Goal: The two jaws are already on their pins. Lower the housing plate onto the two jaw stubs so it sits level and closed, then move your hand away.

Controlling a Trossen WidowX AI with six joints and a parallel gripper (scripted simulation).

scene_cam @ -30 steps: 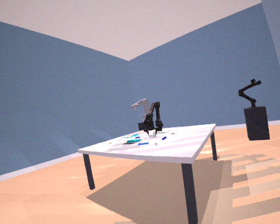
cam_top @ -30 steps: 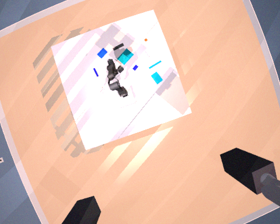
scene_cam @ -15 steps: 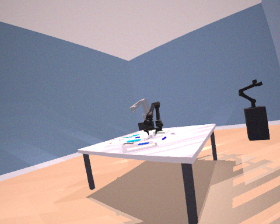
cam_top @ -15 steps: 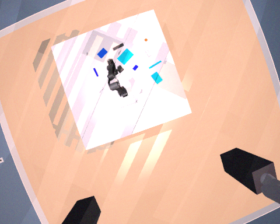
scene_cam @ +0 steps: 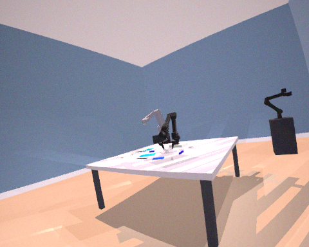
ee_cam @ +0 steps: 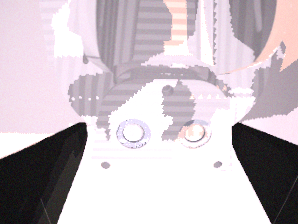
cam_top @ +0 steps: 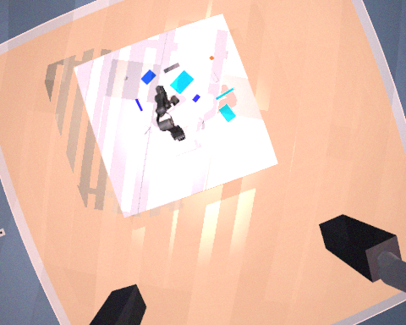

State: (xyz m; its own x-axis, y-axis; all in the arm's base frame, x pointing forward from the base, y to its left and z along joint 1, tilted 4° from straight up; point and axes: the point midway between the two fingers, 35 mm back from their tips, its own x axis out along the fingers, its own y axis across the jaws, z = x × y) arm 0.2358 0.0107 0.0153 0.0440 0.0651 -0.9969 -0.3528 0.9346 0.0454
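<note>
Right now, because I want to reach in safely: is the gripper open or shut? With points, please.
Open. The wrist view shows the black fingers [scene_cam: 161, 146] standing wide apart, on opposite sides of the pale plate [ee_cam: 160, 155].
</note>
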